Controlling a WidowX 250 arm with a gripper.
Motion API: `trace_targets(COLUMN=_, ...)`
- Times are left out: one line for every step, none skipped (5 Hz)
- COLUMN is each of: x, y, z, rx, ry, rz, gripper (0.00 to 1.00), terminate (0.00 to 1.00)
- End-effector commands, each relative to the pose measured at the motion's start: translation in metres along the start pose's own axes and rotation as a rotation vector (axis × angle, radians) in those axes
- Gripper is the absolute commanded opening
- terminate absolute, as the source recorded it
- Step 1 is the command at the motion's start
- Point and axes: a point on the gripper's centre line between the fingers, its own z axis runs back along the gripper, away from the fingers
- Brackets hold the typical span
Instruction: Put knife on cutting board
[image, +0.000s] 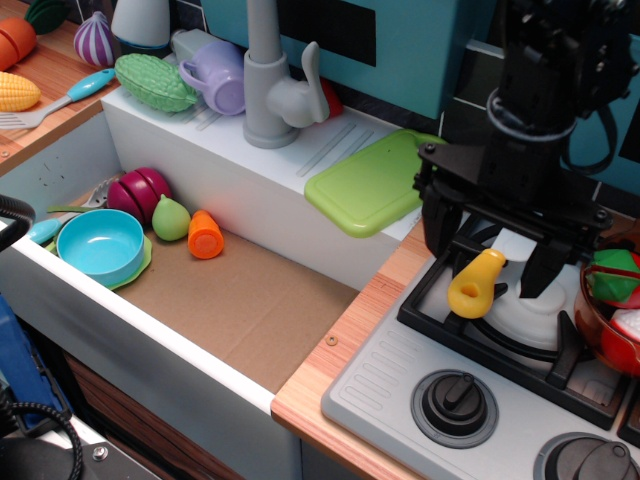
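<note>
Single view, observation.image. The black gripper (487, 262) stands low over the stove (500, 380), its two fingers (436, 232) spread wide, one on each side of the knife (477, 283). The knife lies on the burner grate, yellow handle toward the camera, its white blade mostly hidden beneath the gripper body; whether either finger touches it cannot be told. The cutting board (372, 184), light green, lies flat on the white sink ledge just left of the gripper, apart from the knife. Beside the faucet (272, 88) sits a purple cup (218, 76). In the sink basin (240, 300) rest a blue bowl (100, 244) and an orange toy carrot (205, 234).
</note>
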Motion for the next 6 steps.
trace_targets(x=0.007, y=0.002, z=-0.003, rx=-0.028, ry=-0.034, rz=0.011, gripper=1.00, terminate=0.00)
trace_targets(x=0.009, y=0.005, z=-0.009, rx=-0.032, ry=-0.036, rz=0.009, gripper=1.00, terminate=0.00)
trace_targets(x=0.014, y=0.006, z=-0.014, rx=-0.037, ry=-0.043, rz=0.009, gripper=1.00, terminate=0.00)
trace_targets(x=0.010, y=0.004, z=-0.020, rx=-0.041, ry=-0.059, rz=0.019, gripper=1.00, terminate=0.00)
trace_targets(x=0.006, y=0.004, z=-0.028, rx=-0.043, ry=-0.072, rz=0.031, gripper=0.00, terminate=0.00)
trace_targets(x=0.003, y=0.005, z=-0.035, rx=-0.050, ry=-0.084, rz=0.037, gripper=0.00, terminate=0.00)
